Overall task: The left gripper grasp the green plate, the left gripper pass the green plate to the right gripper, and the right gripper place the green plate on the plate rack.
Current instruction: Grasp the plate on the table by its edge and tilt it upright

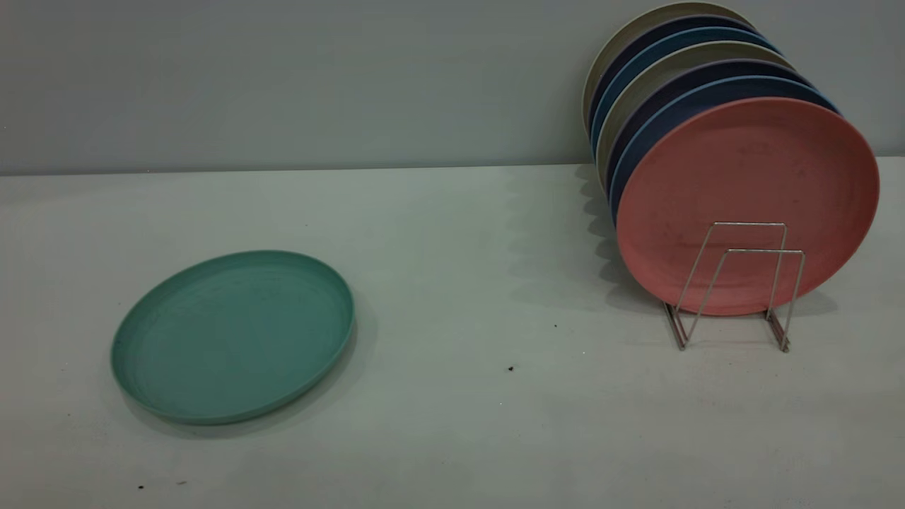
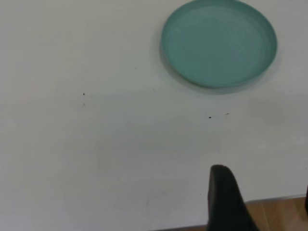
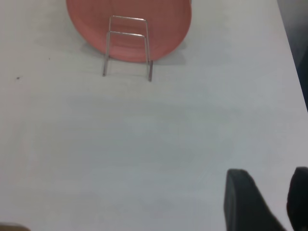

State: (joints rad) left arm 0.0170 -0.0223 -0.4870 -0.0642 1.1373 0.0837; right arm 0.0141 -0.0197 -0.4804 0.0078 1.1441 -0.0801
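Note:
The green plate (image 1: 233, 336) lies flat on the white table at the front left, and it also shows in the left wrist view (image 2: 219, 43). The plate rack (image 1: 767, 250) stands at the right, with two empty wire loops in front of a salmon-pink plate (image 1: 749, 198). The rack also shows in the right wrist view (image 3: 127, 33). Neither gripper shows in the exterior view. My left gripper (image 2: 264, 202) is open and empty, well short of the green plate, over the table's edge. My right gripper (image 3: 274, 195) is open and empty, well away from the rack.
Several blue-rimmed dark and beige plates (image 1: 679, 78) stand in the rack behind the pink one. A grey wall runs behind the table. Small dark specks (image 1: 510, 368) lie on the table. A wooden floor (image 2: 279, 216) shows beyond the table's edge.

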